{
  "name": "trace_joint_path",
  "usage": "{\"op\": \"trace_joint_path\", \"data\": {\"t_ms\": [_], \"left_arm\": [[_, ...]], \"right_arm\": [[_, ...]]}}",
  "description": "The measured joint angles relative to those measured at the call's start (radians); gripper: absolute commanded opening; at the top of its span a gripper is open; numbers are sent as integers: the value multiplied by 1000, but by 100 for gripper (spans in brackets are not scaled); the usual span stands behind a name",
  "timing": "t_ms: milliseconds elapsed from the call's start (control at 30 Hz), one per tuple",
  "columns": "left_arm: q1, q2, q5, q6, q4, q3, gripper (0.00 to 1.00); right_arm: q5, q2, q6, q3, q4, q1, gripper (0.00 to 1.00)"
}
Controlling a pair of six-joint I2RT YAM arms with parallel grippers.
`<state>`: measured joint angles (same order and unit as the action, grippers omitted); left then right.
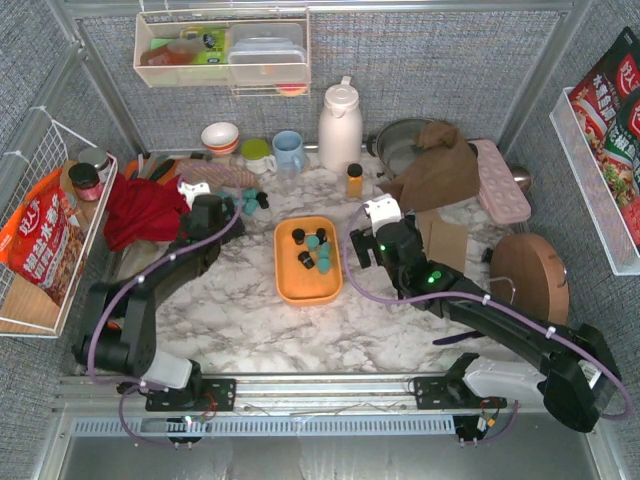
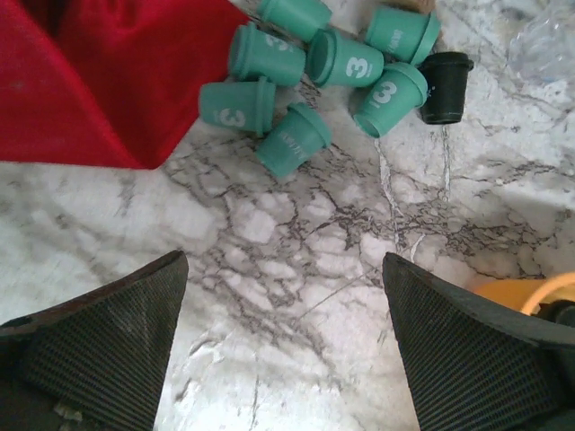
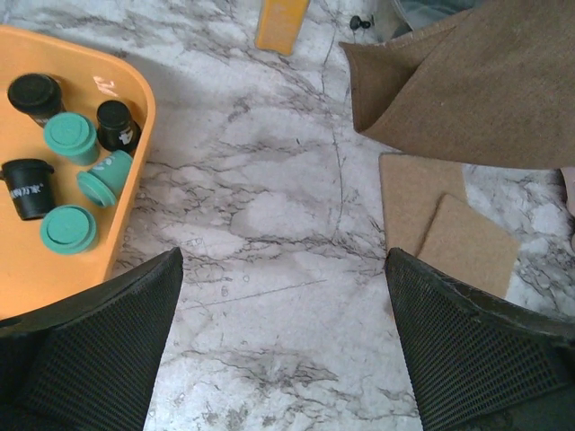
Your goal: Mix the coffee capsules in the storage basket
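The orange storage basket [image 1: 300, 288] lies at the table's middle and holds three teal and three black coffee capsules [image 1: 314, 250]. In the right wrist view the basket [image 3: 45, 283] is at the left with those capsules [image 3: 70, 137] in it. Several more teal capsules and one black one lie loose on the marble [image 1: 254, 200], seen in the left wrist view [image 2: 334, 58] beside a red cloth. My left gripper [image 1: 215, 206] [image 2: 286, 265] is open and empty, short of the loose capsules. My right gripper [image 1: 378, 232] [image 3: 283, 256] is open and empty, right of the basket.
A red cloth [image 2: 99, 72] lies left of the loose capsules. A brown cloth [image 3: 476, 81] and cork coasters [image 3: 445, 224] lie right of my right gripper. An amber bottle [image 1: 354, 180], a white jug [image 1: 340, 128], cups and bowls stand along the back.
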<state>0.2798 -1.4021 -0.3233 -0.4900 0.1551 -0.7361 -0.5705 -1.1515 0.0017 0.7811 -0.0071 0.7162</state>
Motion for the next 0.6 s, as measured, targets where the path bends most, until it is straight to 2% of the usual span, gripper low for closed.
{"op": "trace_joint_path", "data": {"t_ms": [67,167,367,500,600], "left_arm": [[-24,-99,49,8,-46,-81,81],[-46,-204,105,48,-104,-171,73],[-84,-355,150,135,-206,-339,69],[-103,-404,173,189,-248,-394,68],[-112,-438,199,236,-270,-433,63]], "right_arm": [[12,14,0,-6,14,-3,99],[27,33,-1,-6,21,-4,99],[53,81,-6,-19,25,-6,99],[74,104,-12,-29,32,-9,99],[82,110,-13,-30,34,-10,99]]}}
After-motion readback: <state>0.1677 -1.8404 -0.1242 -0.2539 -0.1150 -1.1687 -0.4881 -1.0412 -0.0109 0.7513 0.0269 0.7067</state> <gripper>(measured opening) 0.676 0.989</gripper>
